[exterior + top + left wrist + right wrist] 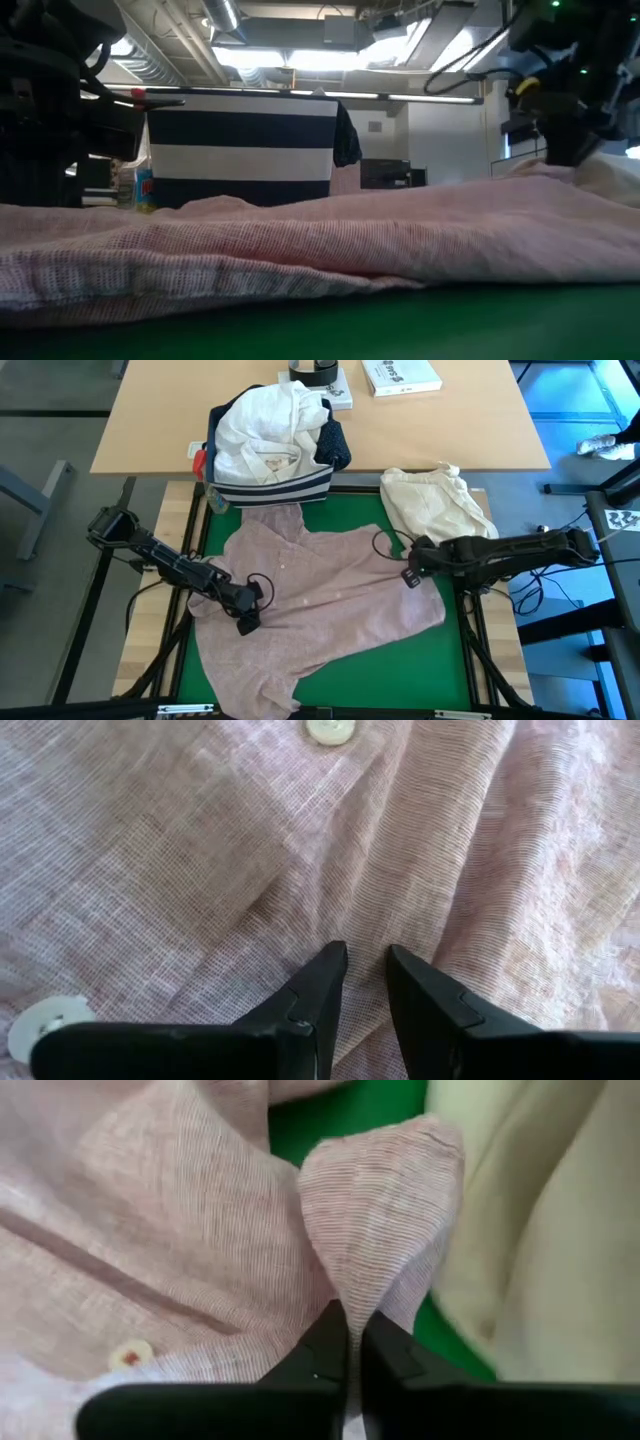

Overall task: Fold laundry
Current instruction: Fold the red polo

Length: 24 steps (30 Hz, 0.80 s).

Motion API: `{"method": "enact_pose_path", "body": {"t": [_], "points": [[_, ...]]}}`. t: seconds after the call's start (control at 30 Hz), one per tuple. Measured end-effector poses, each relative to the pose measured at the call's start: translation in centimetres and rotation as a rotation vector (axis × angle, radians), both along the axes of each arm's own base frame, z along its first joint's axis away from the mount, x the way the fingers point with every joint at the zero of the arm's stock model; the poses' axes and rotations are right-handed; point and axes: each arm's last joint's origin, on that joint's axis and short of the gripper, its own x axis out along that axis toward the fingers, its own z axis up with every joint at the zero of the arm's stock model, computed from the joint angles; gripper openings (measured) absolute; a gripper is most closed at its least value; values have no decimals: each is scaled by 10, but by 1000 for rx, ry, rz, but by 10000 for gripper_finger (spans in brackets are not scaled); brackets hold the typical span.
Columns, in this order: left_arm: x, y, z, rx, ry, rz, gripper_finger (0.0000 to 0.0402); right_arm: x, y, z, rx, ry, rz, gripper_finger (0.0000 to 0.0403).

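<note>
Where pink top (320, 595) nears cream bundle (435, 500), right claw (355, 1342) pinches its edge; left claw (365, 982) clamps cloth.

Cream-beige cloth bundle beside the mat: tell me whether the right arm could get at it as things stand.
Probably not yet: the cream-beige cloth bundle lies uncovered right beside the right pincer, but that pincer is shut on a fold of the pale pink woven top.

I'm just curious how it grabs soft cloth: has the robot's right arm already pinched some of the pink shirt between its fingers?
Yes, the right gripper has its fingers closed on a raised fold of the pale pink shirt.
</note>
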Motion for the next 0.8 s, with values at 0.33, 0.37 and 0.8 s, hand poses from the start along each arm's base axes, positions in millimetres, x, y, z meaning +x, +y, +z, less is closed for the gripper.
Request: {"method": "enact_pose_path", "body": {"t": [0.33,0.37,0.8], "points": [[10,5,28,35,-74,11,84,10,-2,6,104,-75,-30,81],[15,5,39,41,-112,10,84,11,-4,13,99,-83,-14,96],[35,41,68,425,-214,92,84,34,-42,18,-117,-72,109,198]]}}
